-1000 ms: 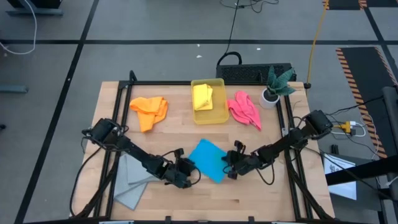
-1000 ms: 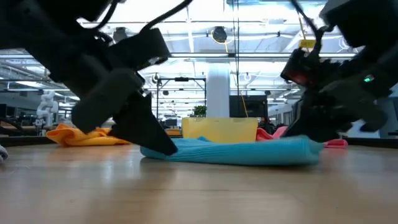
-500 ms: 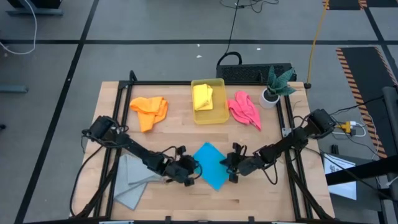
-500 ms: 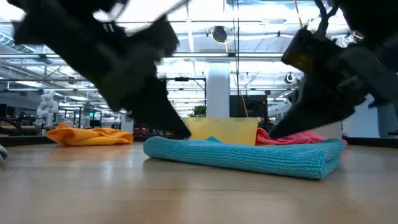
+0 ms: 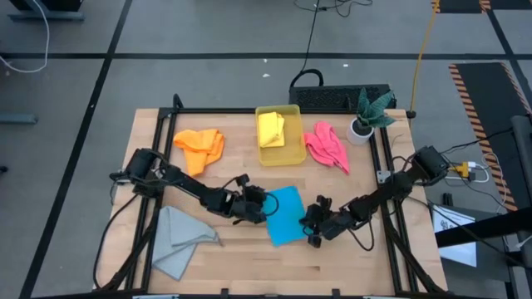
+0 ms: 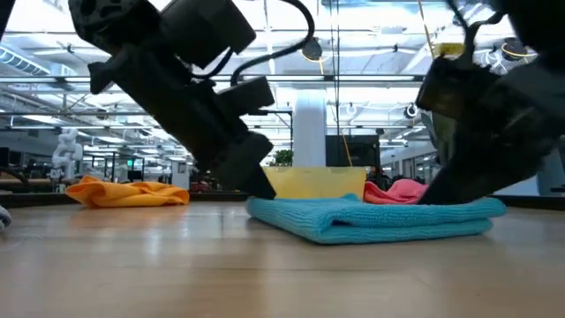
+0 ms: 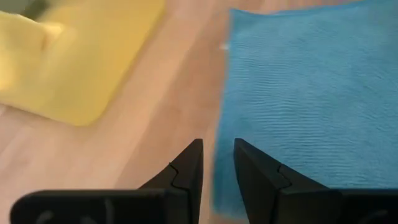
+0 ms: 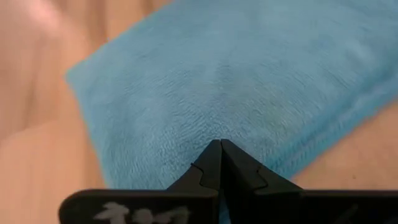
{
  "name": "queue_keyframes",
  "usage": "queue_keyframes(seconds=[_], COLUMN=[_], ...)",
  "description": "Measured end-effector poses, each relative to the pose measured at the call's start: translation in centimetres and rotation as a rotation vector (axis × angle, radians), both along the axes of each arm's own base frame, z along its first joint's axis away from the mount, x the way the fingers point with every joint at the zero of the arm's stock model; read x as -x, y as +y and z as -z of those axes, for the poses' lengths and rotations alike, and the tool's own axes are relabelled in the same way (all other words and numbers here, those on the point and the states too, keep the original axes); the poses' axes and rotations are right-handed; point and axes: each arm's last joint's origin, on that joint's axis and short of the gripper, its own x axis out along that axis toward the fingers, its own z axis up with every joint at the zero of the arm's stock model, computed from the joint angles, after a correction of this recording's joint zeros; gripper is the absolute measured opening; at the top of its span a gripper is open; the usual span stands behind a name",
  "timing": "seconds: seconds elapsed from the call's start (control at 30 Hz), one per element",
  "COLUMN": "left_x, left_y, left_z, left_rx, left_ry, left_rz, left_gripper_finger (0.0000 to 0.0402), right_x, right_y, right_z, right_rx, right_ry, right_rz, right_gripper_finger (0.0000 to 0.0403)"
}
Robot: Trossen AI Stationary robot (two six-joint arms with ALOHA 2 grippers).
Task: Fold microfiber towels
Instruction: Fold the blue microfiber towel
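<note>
A bright blue towel (image 5: 287, 216) lies folded flat on the wooden table, near its middle. My left gripper (image 5: 259, 208) stands at the towel's left edge with its fingers a narrow gap apart. My right gripper (image 5: 313, 228) is shut, its tips down on the towel's near right corner. An orange towel (image 5: 199, 147) and a pink towel (image 5: 327, 146) lie crumpled at the far side. A yellow towel (image 5: 271, 128) lies in a yellow bin (image 5: 292, 154). A grey towel (image 5: 178, 242) lies at the near left. My left gripper slants down from the table's left onto the towel's left edge (image 7: 221, 134). One finger (image 7: 249, 163) is over the cloth, the other over bare wood; the towel's edge is between them. In the low view the tip meets the towel's left end (image 6: 258, 207). My right gripper presses its shut fingertips (image 8: 221, 152) on the top layer near the towel's near right corner (image 8: 186, 134), slanting down from the table's right. The towel lies flat on the table under them.
A plant in a white pot (image 5: 362, 124) stands at the far right corner. A black frame (image 5: 158, 116) runs around the table top. Bare wood (image 5: 241, 266) shows along the near edge.
My left gripper has gone toward the far edge and a little right, along with the towel's left end. The blue towel has turned about on the table, from a diamond to nearly square with the table's edges. My right gripper has rolled and hardly shifted.
</note>
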Motion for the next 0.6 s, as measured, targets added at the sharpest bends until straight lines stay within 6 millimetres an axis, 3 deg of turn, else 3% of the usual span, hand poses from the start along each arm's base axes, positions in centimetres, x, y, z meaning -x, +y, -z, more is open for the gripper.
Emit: queue_keyframes(seconds=[0.3, 0.43, 0.6], left_x=[0.1, -0.3, 0.2], left_y=[-3.3, -3.3, -2.0], left_z=[-1.9, -1.6, -0.6], left_rx=[0.015, 0.062, 0.053], left_ry=[-0.116, -0.118, -0.055], left_rz=[0.144, 0.202, 0.062], left_gripper_finger=[0.0092, 0.0092, 0.0092], right_x=[-0.8, -1.9, -3.0], right_y=[0.7, -1.3, -4.1], right_z=[-2.1, -1.6, -0.1], right_rx=[0.166, 0.25, 0.29], right_ry=[-0.198, -0.183, -0.115], right_rz=[-0.09, -0.027, 0.061], right_gripper_finger=[0.0, 0.0, 0.0])
